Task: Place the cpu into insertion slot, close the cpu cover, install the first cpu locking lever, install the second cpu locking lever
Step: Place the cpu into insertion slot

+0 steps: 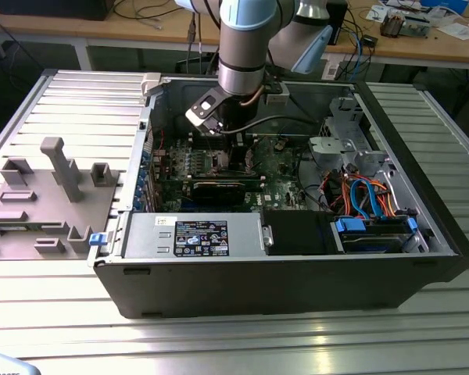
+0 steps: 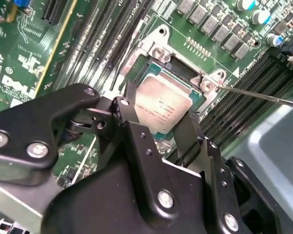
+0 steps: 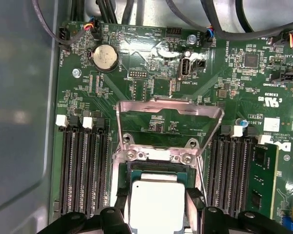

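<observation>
In the exterior view, the arm [image 1: 242, 55] reaches down into the open computer case [image 1: 297, 289], which lies on the ribbed metal surface [image 1: 219, 344]. Its gripper [image 1: 233, 148] is low over the green motherboard [image 1: 285, 168], at about 11 o'clock from the case's middle. A grey fixture tray [image 1: 55, 195] lies at the case's 9 o'clock.

In the second wrist view, the gripper [image 2: 161, 124] looks closed on the cpu [image 2: 163, 102], with a black finger [image 2: 132, 117] against each of two opposite edges and the silver top up. The chip is over the insertion slot [image 2: 183, 73] — whether it is seated I cannot tell. A thin lever rod [image 2: 263, 95] stands free beside the socket.

In the first wrist view, the cpu cover [image 3: 168, 108] is swung open, clear of the slot's dark opening [image 3: 158, 168]. The cpu [image 3: 156, 200] covers the rest, and memory slots [image 3: 83, 165] run alongside.

Placing looks like the step in hand. It should go best with the chip kept level and square to the metal rim — lowered straight, never slid.
</observation>
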You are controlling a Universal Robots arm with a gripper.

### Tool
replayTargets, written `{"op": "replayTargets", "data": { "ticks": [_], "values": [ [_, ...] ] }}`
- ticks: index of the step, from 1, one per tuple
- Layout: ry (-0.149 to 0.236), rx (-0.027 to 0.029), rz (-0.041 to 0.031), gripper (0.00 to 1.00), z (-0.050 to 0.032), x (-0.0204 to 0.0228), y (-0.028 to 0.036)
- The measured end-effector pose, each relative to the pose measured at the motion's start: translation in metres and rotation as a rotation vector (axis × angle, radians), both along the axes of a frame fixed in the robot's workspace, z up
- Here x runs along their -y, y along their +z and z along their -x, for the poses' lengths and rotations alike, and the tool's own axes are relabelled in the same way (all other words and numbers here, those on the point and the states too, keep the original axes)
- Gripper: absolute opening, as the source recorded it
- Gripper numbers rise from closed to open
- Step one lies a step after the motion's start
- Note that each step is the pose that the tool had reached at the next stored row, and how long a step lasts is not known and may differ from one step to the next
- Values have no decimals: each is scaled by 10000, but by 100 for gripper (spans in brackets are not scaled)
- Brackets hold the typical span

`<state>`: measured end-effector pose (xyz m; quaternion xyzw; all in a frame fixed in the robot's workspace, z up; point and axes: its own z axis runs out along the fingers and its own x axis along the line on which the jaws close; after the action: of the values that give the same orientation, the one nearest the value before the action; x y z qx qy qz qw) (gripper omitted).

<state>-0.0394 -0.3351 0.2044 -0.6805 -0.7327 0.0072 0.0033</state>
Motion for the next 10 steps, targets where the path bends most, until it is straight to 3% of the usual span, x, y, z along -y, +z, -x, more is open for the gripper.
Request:
{"op": "replayTargets", "data": {
  "ticks": [2, 10],
  "values": [
    [-230, -9, -17, 55, -1, 1, -9],
    [-267, -18, -19, 55, -25, 0, -39]
  ]
}}
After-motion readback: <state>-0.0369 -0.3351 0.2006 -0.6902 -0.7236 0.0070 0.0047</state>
